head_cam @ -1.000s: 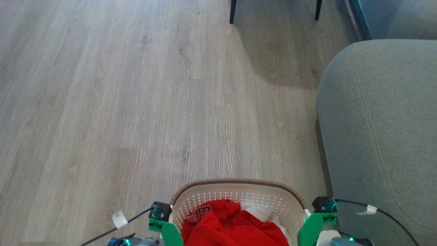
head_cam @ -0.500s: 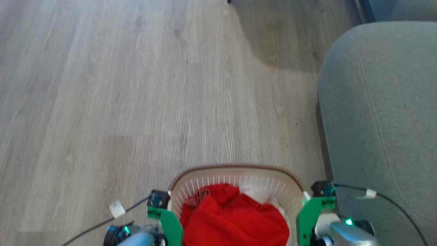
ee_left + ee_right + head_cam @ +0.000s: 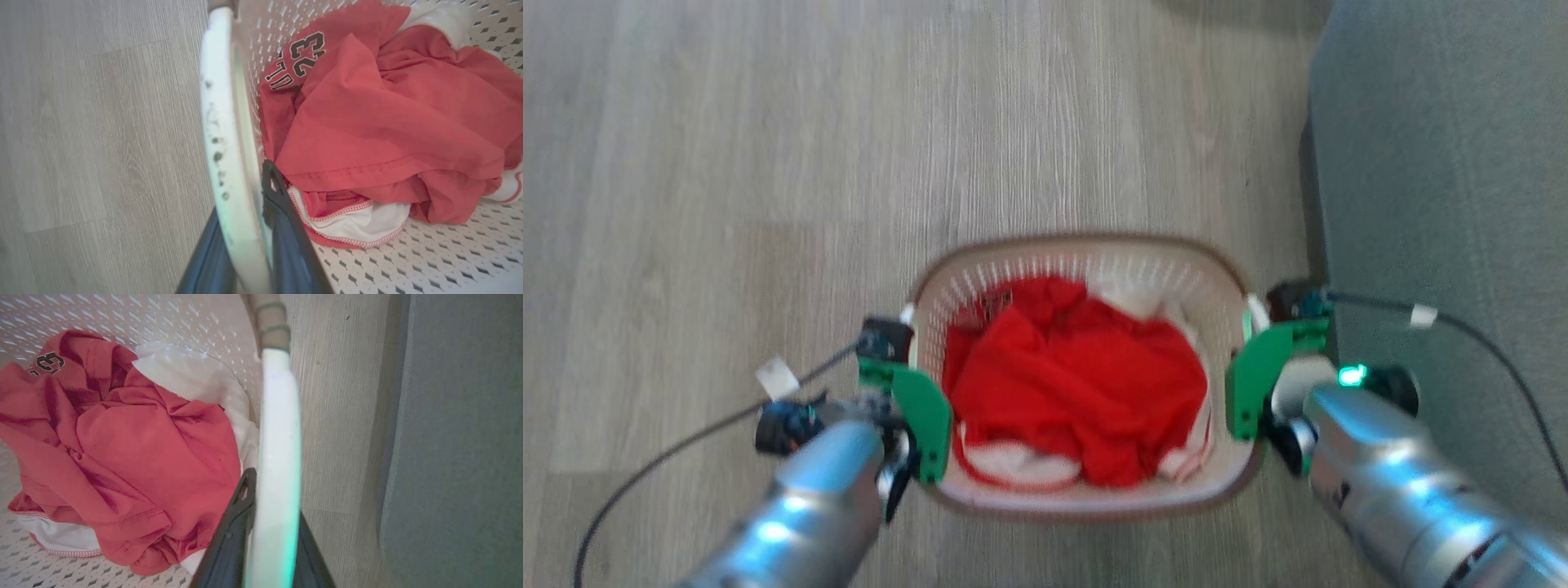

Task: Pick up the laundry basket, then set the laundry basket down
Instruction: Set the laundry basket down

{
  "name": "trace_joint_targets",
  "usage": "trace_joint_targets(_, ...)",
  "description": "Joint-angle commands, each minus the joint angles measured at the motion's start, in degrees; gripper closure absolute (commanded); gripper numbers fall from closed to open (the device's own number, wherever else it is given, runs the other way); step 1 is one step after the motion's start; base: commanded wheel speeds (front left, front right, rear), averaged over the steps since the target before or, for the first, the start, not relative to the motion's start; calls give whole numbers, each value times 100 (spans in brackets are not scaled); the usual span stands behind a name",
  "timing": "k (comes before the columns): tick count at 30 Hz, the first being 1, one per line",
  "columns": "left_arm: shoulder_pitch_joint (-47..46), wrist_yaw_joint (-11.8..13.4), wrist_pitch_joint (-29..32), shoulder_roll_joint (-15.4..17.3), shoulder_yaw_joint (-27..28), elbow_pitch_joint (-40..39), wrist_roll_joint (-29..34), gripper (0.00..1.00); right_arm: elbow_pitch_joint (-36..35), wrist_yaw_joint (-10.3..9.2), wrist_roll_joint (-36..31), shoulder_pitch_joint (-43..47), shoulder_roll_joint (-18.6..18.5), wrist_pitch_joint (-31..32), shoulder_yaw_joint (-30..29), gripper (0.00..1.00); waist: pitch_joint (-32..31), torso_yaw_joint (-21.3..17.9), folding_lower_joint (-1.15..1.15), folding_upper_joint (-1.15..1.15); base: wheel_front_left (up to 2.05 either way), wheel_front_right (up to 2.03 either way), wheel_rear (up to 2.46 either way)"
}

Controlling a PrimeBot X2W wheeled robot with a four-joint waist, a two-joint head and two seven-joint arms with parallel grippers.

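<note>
- Small rounded-rect. cream-white perforated plastic laundry basket (image 3: 1078,242) w/ brown woven-look rim sits centre of head view, over grey wood-look plank floor (image 3: 727,163). Its right side is just beside a grey upholstered sofa (image 3: 1437,163).
- Can't tell whether basket base touches the floor; head view is blurred.
- Left gripper (image 3: 913,384) is at basket's left side and right gripper (image 3: 1250,367) at its right side, w/ the basket between them.
- Left wrist view: left gripper (image 3: 245,228) is clamped on the white side handle (image 3: 222,134). One dark finger is outside toward the floor, the other inside against the perforated wall, w/ the handle pinched between.
- Right wrist view: right gripper (image 3: 271,522) is likewise clenched on the other white handle (image 3: 278,428). One finger is inside the basket, one outside on the sofa (image 3: 457,437) side.
- Inside the basket lies a crumpled red fabric garment (image 3: 1078,384) w/ black-and-white "23" print (image 3: 306,47), filling most of the interior.
- White cloth (image 3: 1131,296) lies under and behind the red garment, showing at the far-right corner and near the front edge.
- White cloth w/ red stitched trim (image 3: 359,222) pokes out below the red garment (image 3: 388,122) in left wrist view.
- Thin black cable w/ white tag (image 3: 776,377) trails from the left arm.
- A similar cable (image 3: 1421,315) runs from the right arm across the sofa.
- Green light (image 3: 1352,376) glows on the right wrist.
</note>
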Motion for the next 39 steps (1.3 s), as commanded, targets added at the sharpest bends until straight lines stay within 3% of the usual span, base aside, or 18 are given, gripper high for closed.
trace_joint_targets(1,-375,40,-90,140,77,26,25,100,-55,-9,-104,-265,-27,-130,48,100,499,-38,-1,0,0,0,0)
trace_joint_targets(20,-2112,110,-495,140,21,144,136,100,-50,-9,-1590,-1817,-157,-190,-1265,100,2858,-16,-1,0,0,0,0)
trace_joint_targets(29,-2298,170,-555,140,-74,61,89,100,-50,-9,-2271,-1917,-130,-182,-1920,100,3344,8,-1,0,0,0,0)
trace_joint_targets(39,-2361,202,-572,140,-184,18,-1,100,-50,-9,-2941,-1925,-60,-170,-2540,100,3452,19,-1,0,0,0,0)
